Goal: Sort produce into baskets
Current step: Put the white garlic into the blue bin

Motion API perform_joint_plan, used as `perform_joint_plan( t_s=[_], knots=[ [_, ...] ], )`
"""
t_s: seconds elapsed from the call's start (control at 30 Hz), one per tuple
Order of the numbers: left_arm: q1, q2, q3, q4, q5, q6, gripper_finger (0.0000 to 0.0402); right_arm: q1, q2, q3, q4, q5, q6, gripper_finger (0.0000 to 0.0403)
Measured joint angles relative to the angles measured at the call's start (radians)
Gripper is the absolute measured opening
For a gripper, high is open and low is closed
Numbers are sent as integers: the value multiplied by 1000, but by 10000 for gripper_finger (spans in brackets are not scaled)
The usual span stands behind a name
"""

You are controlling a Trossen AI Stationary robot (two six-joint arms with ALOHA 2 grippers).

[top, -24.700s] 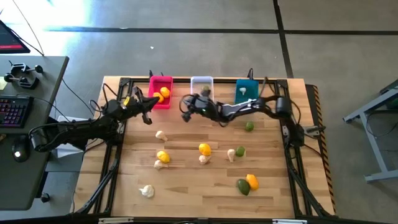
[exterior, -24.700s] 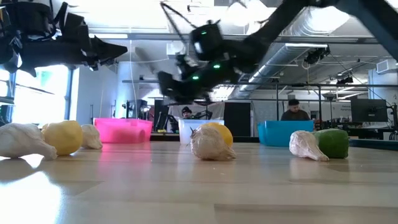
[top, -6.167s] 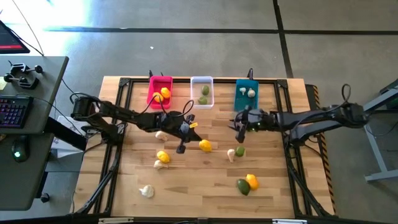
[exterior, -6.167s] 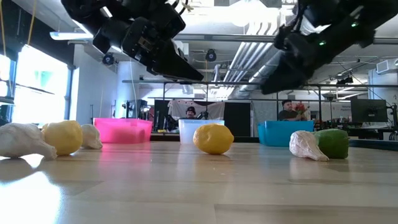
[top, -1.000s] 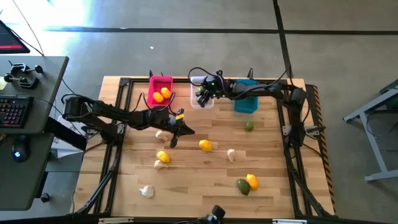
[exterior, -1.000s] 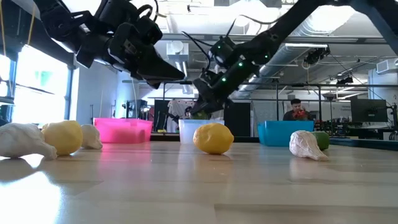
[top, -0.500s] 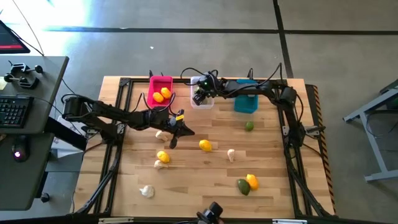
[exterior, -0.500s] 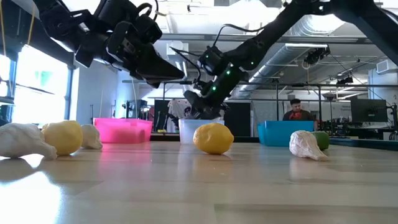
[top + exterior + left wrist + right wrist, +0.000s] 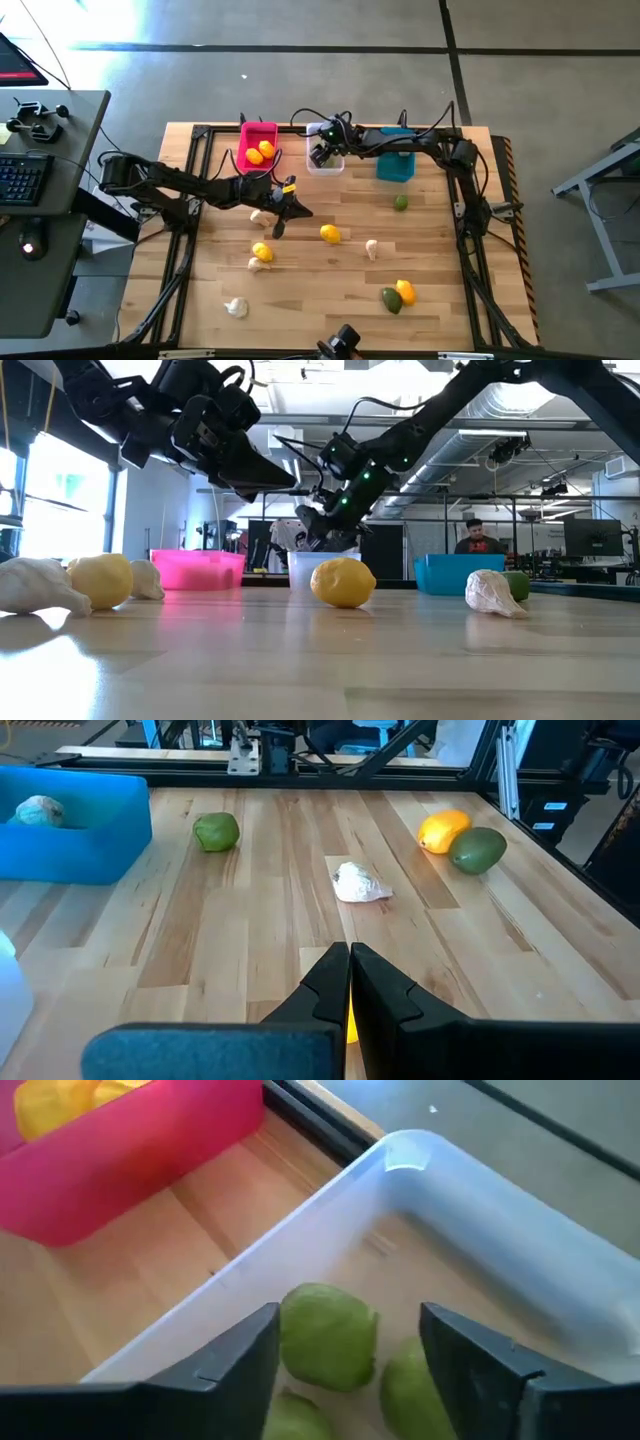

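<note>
My right gripper hangs open over the translucent white basket, tilted down into it. Its fingers stand either side of a green lime lying in the basket with two other limes. My left gripper is shut and empty, hovering above the table's middle left and pointing at a lemon. The pink basket holds lemons. The teal basket holds two garlics. The remaining produce rests loose on the wood.
Loose on the table are a lime, a garlic, a lemon and garlic pair, a garlic under my left arm, a garlic, and a green piece beside a lemon. A black frame rail edges the table.
My right gripper has shifted slightly toward the table's left over the white basket and tipped further down. The green piece seen at its fingers in the low view a second ago is gone from there.
</note>
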Motion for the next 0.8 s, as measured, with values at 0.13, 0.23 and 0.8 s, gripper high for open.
perform_joint_plan(
  t_s=[0.13,0.23,0.8],
  knots=[
    [0,-50,1,-60,0,14,0,33,-42,-25,27,106,-46,152],
    [-7,-113,1,-138,0,20,0,58,-88,-103,116,138,-59,73],
    [-241,-308,102,-794,-104,-10,0,257,-433,-731,635,285,92,5]
  ],
)
